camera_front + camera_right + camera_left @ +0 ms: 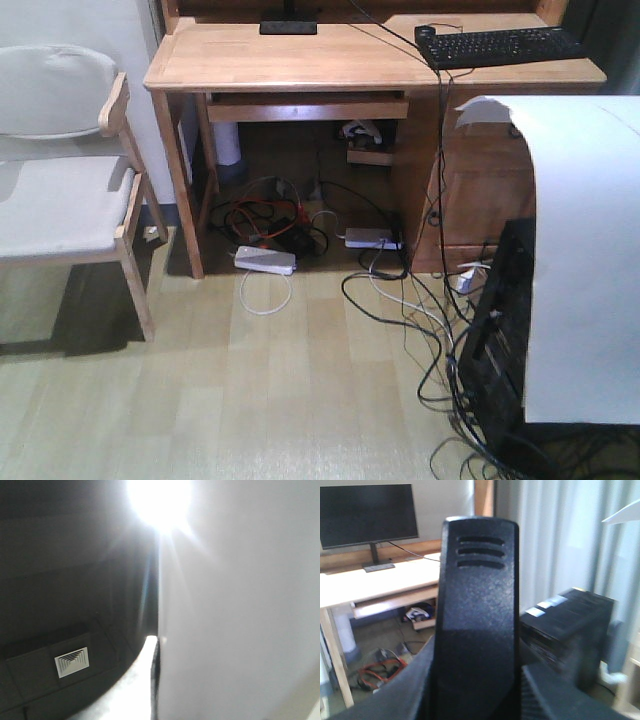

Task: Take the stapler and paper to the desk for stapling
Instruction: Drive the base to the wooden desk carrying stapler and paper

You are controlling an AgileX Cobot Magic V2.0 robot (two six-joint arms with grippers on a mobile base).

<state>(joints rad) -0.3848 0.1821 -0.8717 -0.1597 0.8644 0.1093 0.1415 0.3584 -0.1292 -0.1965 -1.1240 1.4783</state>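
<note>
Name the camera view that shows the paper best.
Exterior front-facing: the paper shows as a large white sheet curving down on the right. The right wrist view gives only a glare-washed white expanse; the left wrist view shows perhaps one corner.

- The worktop [300,62] has a wide bare stretch of wood across its left and middle
- A monitor stand [288,27] sits at its back edge; a black keyboard [500,45] fills its right end
- A chair [60,200] stands just beside its left corner
- The white paper [585,250] droops over the right foreground, above a black computer tower [498,340] with cables [400,300] tangled on the floor [250,400]
</note>
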